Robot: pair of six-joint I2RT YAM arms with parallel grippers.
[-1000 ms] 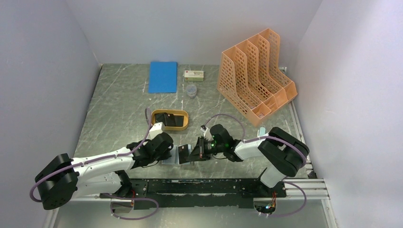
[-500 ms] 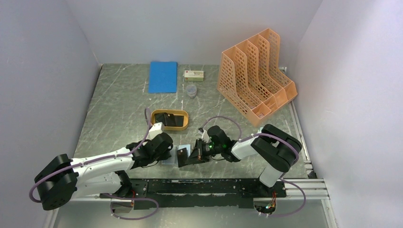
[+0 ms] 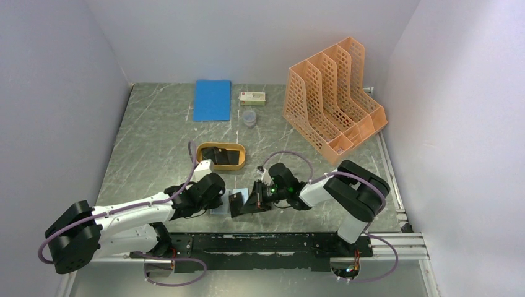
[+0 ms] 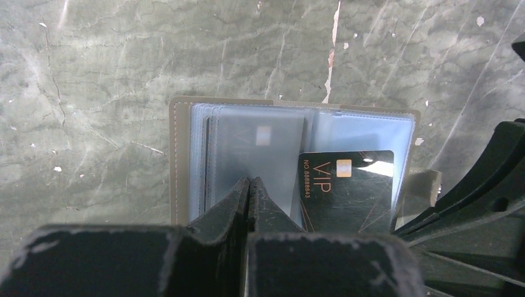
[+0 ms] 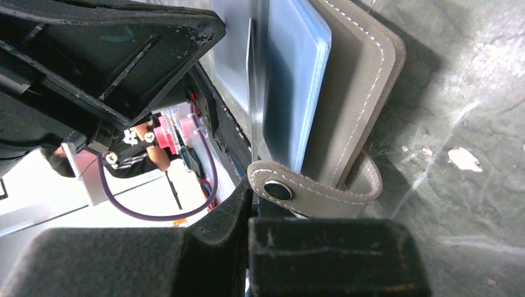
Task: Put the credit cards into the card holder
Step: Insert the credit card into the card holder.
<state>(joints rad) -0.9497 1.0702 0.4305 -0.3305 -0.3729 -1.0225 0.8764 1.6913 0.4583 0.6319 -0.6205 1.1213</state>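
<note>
The card holder [image 4: 179,154] lies open near the table's front edge, grey-brown outside with clear bluish sleeves inside. My left gripper [image 4: 249,184] is shut, its tips resting on the left sleeves. A black credit card [image 4: 347,189] marked VIP is held over the right sleeve. My right gripper [image 5: 251,189] is shut on that card's right edge, just beside the holder's snap strap [image 5: 309,192]. In the top view the two grippers, left [image 3: 216,201] and right [image 3: 251,203], face each other across the card holder [image 3: 218,210]. More dark credit cards [image 3: 218,153] lie in the orange tray.
An orange oval tray [image 3: 201,148] sits just behind the grippers. At the back stand an orange perforated file rack [image 3: 331,102], a blue notebook [image 3: 212,100], a small white box [image 3: 252,96] and a small clear cup [image 3: 249,117]. A black rail [image 3: 278,241] runs along the near edge.
My right gripper has moved left with the black card, bringing it further onto the card holder. The left gripper has stayed in place.
</note>
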